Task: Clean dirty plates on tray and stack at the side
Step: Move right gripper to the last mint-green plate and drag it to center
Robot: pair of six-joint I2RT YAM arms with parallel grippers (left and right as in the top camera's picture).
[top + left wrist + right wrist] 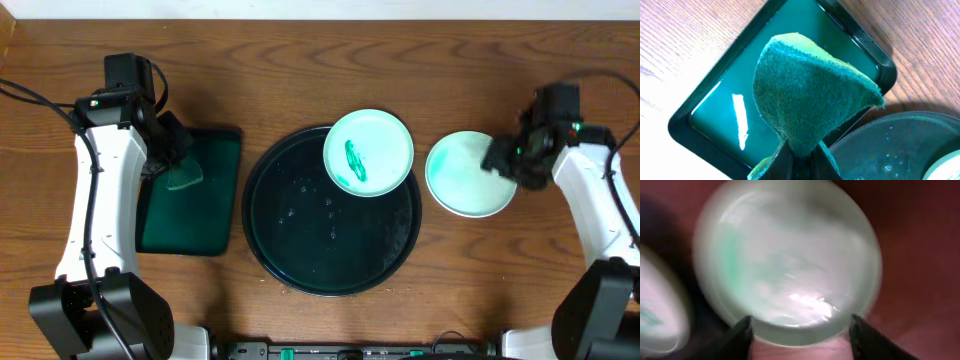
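Note:
A pale plate with a green smear (368, 152) rests on the upper right part of the round black tray (290, 230), overlapping its rim. A wiped pale-mint plate (462, 178) lies on the table right of the tray; it fills the blurred right wrist view (790, 260). My right gripper (499, 160) is open and empty at that plate's right edge, its fingers (801, 335) spread just off the rim. My left gripper (172, 160) is shut on a green sponge (805, 95), held above the rectangular tray. A third plate is not told apart.
A dark green rectangular tray (215, 215) lies left of the round tray, wet and shiny in the left wrist view (715, 115). The round tray's rim (900, 145) shows there too. Bare wooden table surrounds the trays.

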